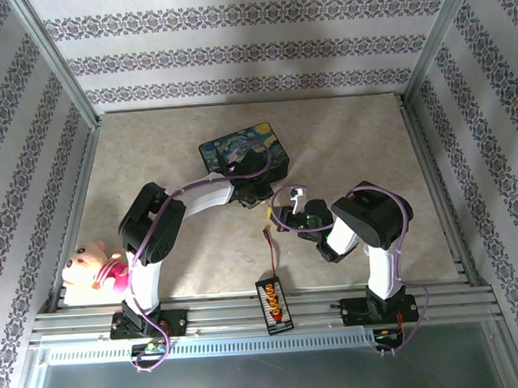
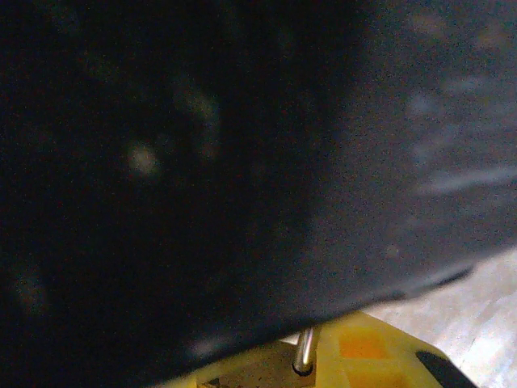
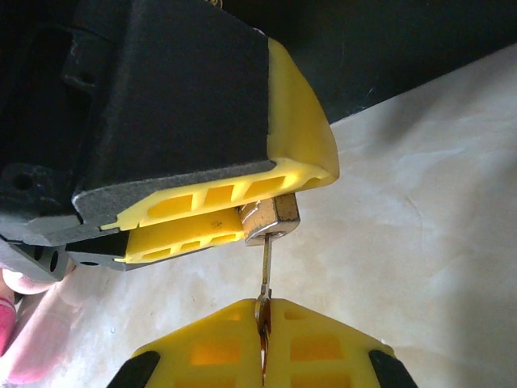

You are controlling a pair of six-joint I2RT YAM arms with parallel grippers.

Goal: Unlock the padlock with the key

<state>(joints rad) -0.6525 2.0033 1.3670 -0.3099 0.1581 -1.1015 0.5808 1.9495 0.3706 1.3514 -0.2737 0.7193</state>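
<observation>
Closest to the right wrist camera, the right gripper was pinched fully shut on the key, with the head buried between its yellow pads and only the thin blade showing. Straight ahead of it, the left gripper was closed on the padlock, the brass body jutting a little past its fingertips and held clear of the tabletop. The padlock's keyhole face was turned toward the right gripper. The key's long axis ran from the pads directly up to that face, leaning only slightly off straight. The blade tip met the padlock at the keyhole; how deep it sat I could not tell. In the left wrist view the shackle rose from the body toward the dark box just behind, so the padlock's own axis lay roughly in line with the key. From above, the two grippers met just in front of that box. Judging by this alignment, the coming move was a push along the blade's axis or a twist about it, and it fell to the right arm.
</observation>
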